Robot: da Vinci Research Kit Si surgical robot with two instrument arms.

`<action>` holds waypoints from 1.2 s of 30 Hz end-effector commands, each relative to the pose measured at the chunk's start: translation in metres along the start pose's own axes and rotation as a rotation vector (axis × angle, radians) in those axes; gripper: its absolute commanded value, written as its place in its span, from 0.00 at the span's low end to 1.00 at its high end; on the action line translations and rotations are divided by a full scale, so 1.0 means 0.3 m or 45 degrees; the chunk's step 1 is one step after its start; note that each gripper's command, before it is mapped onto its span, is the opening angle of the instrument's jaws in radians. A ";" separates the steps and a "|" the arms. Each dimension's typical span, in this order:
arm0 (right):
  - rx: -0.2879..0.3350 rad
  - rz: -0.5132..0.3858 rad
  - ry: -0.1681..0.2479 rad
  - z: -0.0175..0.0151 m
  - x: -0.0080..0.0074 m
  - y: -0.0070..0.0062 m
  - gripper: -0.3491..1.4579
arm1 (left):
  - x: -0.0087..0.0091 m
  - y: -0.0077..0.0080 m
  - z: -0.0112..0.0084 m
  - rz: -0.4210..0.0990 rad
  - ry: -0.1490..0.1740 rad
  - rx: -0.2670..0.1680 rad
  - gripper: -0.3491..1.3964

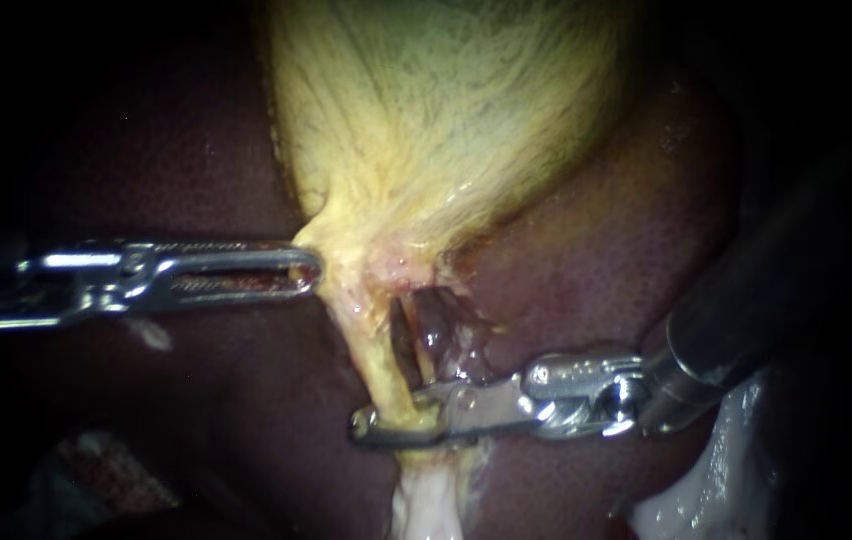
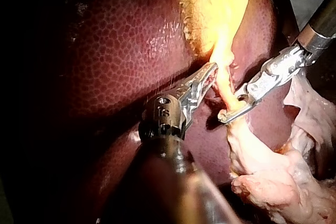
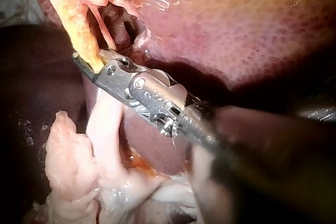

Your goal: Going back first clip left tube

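The yellow gallbladder [image 1: 446, 100] narrows downward into a thin yellow left tube [image 1: 378, 360]. My left instrument [image 1: 308, 270] comes in level from the left, its jaws shut on the gallbladder's neck at its left edge; the left wrist view shows the same hold [image 2: 211, 73]. Low on that tube sits my right instrument [image 1: 398, 415], its jaws standing one on each side of the tube with a gap between them. The left wrist view shows the tube [image 2: 224, 92] inside those jaws [image 2: 231, 111]. From the right wrist view, the right instrument [image 3: 86, 61] crosses the tube [image 3: 79, 24]. I make out no clip.
Dark red liver [image 1: 596, 250] lies all around. A darker red strand [image 1: 431, 330] runs beside the left tube in an opened pocket. Pale whitish tissue [image 1: 426, 500] hangs below the right instrument's jaws, and more lies at the lower right [image 1: 706, 480].
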 end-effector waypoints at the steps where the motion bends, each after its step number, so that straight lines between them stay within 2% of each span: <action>1: 0.001 -0.003 -0.001 0.000 -0.0001 0.0001 0.00 | 0.0000 -0.0001 0.0000 0.001 0.000 0.001 0.07; 16: 0.000 0.012 -0.008 0.000 -0.0001 -0.0004 0.00 | 0.0000 -0.0003 0.0001 0.000 0.000 0.000 0.07; 17: 0.001 0.011 0.011 0.000 -0.0001 -0.0004 0.00 | 0.0000 -0.0004 0.0001 0.000 -0.004 0.002 0.07; 20: 0.011 0.008 0.063 0.000 0.0002 -0.0003 0.36 | 0.0000 -0.0004 0.0001 0.000 -0.004 0.001 0.07; 22: 0.009 0.009 0.076 0.000 0.0009 -0.0003 0.46 | 0.0000 -0.0006 0.0001 0.000 -0.004 0.001 0.07; 28: -0.003 0.016 0.102 0.000 0.0015 -0.0011 0.51 | 0.0001 -0.0008 -0.0001 0.000 -0.004 0.001 0.07; 32: -0.018 -0.079 0.138 0.000 0.0025 -0.0009 0.52 | 0.0001 -0.0010 -0.0002 0.000 -0.004 0.001 0.07; 36: -0.038 -0.157 0.140 -0.002 0.0033 -0.0010 0.52 | 0.0001 -0.0015 -0.0005 -0.001 -0.004 0.000 0.07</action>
